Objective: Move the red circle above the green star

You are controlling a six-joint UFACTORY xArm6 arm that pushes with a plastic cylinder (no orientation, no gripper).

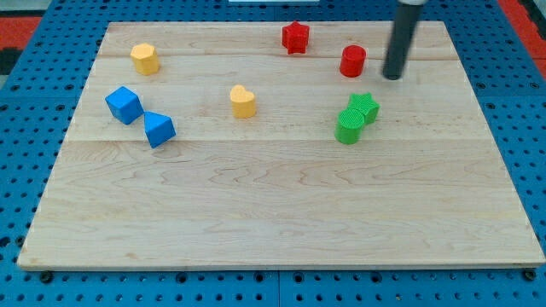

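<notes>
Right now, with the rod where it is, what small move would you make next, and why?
Probably none beyond a tiny nudge toward the view's right. The red circle already sits toward the view's top from the green star, only slightly to its left. My tip stands just right of the circle, apart from it, so I would first bring it round to the circle's left side.
</notes>
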